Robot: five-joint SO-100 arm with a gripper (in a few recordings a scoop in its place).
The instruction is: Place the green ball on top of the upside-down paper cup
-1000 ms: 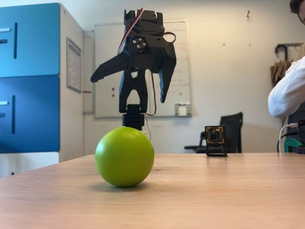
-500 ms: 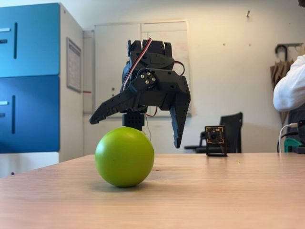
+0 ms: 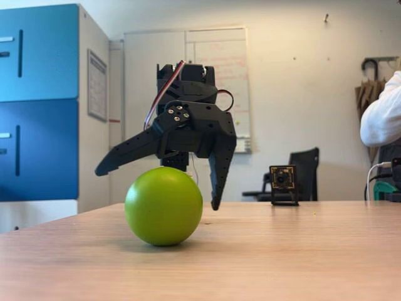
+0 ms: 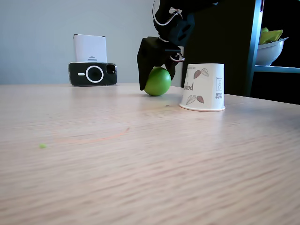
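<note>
The green ball rests on the wooden table in both fixed views. My black gripper hangs open just over it, one finger spread out to the left above the ball, the other finger pointing down beside its right side. From the other side, the gripper straddles the ball, and I cannot tell whether a finger touches it. The upside-down paper cup, white with brown leaf prints, stands just right of the ball, wide rim on the table.
A phone and a white box stand at the back of the table. A small camera on a stand sits to the ball's right. A person's white sleeve shows at the right edge, and a blue cabinet stands on the left.
The gripper came down from well above the ball and shifted slightly left, so its fingers now bracket the ball. The ball has not moved.
</note>
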